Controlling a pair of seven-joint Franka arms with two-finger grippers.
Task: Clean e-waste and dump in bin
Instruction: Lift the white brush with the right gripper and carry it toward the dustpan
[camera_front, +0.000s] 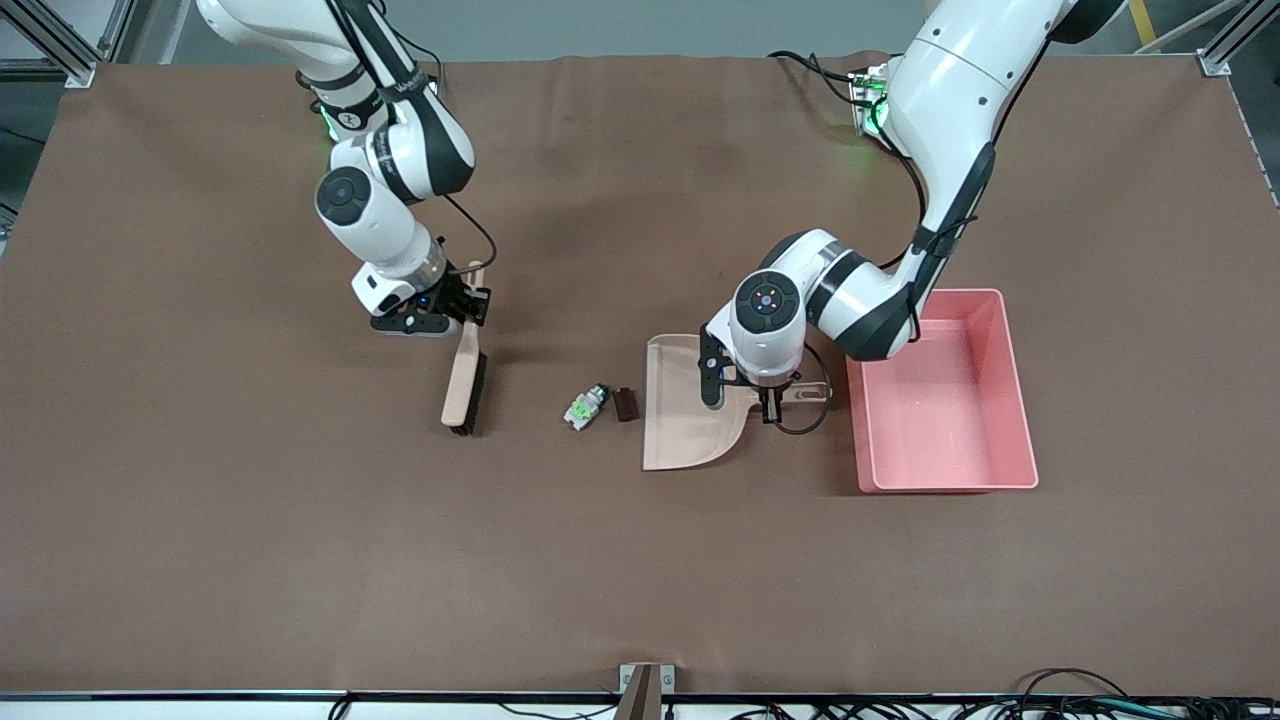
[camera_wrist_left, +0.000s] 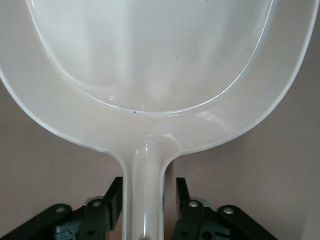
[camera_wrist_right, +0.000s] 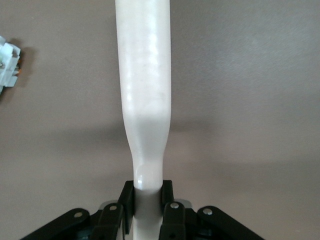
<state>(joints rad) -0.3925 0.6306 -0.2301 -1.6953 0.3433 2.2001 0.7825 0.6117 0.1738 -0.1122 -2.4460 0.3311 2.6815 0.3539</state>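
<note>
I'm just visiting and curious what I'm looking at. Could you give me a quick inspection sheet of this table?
Surface: brown table.
Job's things: green-white part and dark block beside the dustpan; pink bin at the dustpan's handle end.
Clutter: nothing seen.
Grippers: right gripper shut on brush; left gripper around the dustpan handle, small gaps showing.
Cables: bundle along the table's nearest edge.
Surroundings: metal frame posts at the corners.
</note>
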